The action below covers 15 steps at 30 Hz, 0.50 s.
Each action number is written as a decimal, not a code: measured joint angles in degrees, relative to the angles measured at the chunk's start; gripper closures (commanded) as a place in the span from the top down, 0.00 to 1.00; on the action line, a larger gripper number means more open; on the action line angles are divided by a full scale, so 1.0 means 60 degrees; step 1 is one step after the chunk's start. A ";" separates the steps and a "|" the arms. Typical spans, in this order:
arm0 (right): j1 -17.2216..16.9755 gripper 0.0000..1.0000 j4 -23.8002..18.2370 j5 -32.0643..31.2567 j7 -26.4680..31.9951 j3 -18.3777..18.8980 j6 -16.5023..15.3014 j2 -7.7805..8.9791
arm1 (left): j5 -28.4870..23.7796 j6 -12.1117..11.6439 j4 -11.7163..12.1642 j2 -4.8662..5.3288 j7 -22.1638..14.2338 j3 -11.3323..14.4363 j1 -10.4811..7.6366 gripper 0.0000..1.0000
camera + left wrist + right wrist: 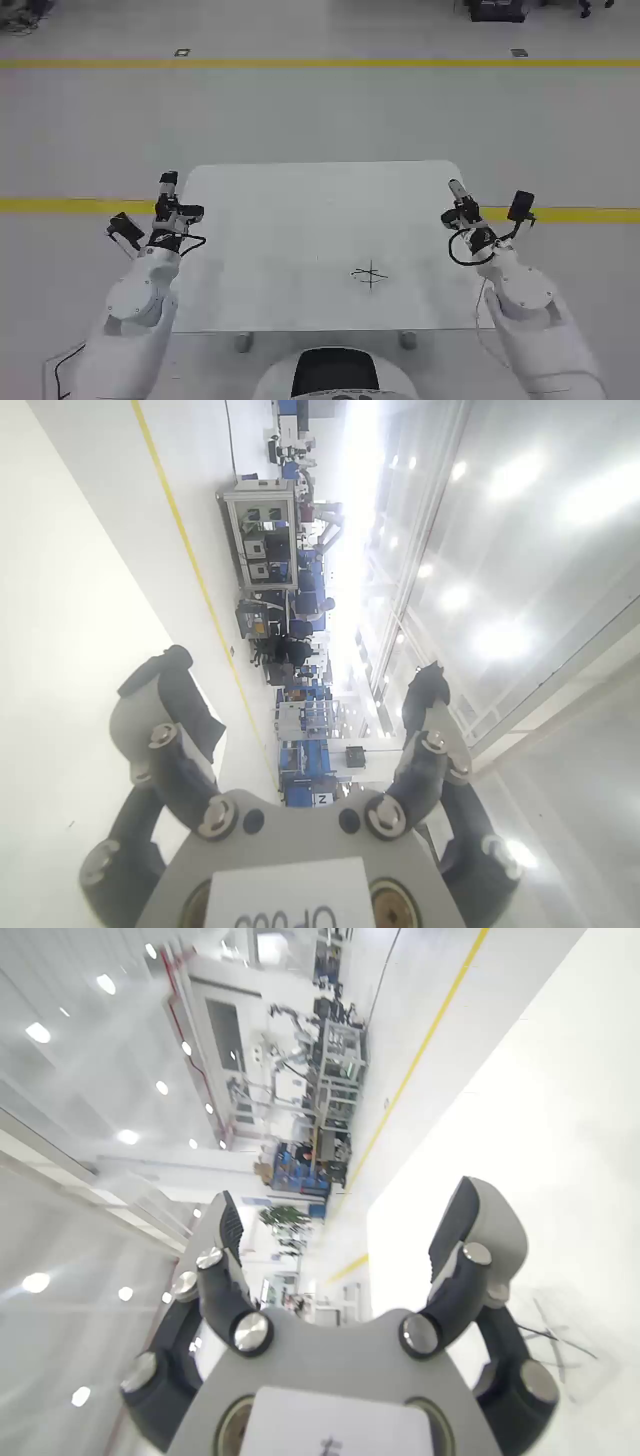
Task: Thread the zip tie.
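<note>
zip tie [370,273] flat on table [300,200], robot-side right part, thin dark strands crossed, longest lying side to side, left pincer [167,181] just off table's left edge, spread wide, empty, right pincer [455,187] at table's right edge, spread wide, empty

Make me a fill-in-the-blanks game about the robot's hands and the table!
1. The left gripper and the right gripper both have their fingers ____.
2. The zip ties lie on the table, nearer the ____ gripper.
3. The table is ____ in colour.
Missing words: open; right; white.
</note>
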 measured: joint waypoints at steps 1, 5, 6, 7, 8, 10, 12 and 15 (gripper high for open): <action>0.0002 0.78 0.0012 -0.0092 0.0039 -0.0001 -0.0039 0.0003 | 0.0000 0.0000 0.0000 0.0000 0.0000 0.0000 0.0000 1.00; 0.0000 1.00 0.0019 -0.0040 0.0001 0.0012 -0.0055 0.0002 | 0.0000 0.0000 0.0000 0.0000 0.0000 0.0000 0.0000 1.00; 0.0000 1.00 0.0019 -0.0040 0.0000 0.0013 -0.0053 0.0002 | 0.0000 0.0000 0.0000 0.0000 0.0000 0.0000 0.0000 1.00; 0.0001 1.00 0.0015 -0.0041 0.0002 0.0010 -0.0054 0.0002 | 0.0000 0.0000 0.0000 0.0000 0.0000 0.0000 0.0000 1.00; 0.0024 1.00 -0.0015 -0.0127 0.0090 -0.0021 -0.0101 0.0013 | 0.0000 0.0000 0.0000 0.0000 0.0000 0.0000 0.0000 1.00; 0.0088 1.00 -0.0054 -0.0535 0.0503 -0.0039 -0.0152 0.0050 | 0.0000 0.0000 0.0000 0.0000 0.0000 0.0000 0.0000 1.00; 0.0165 1.00 -0.0146 -0.1151 0.1014 -0.0052 -0.0037 0.0099 | 0.0000 0.0000 0.0000 0.0000 0.0000 0.0000 0.0000 1.00; 0.0297 1.00 -0.0334 -0.1946 0.1708 -0.0152 0.0176 0.0164 | 0.0000 0.0000 0.0000 0.0000 0.0000 0.0000 0.0000 1.00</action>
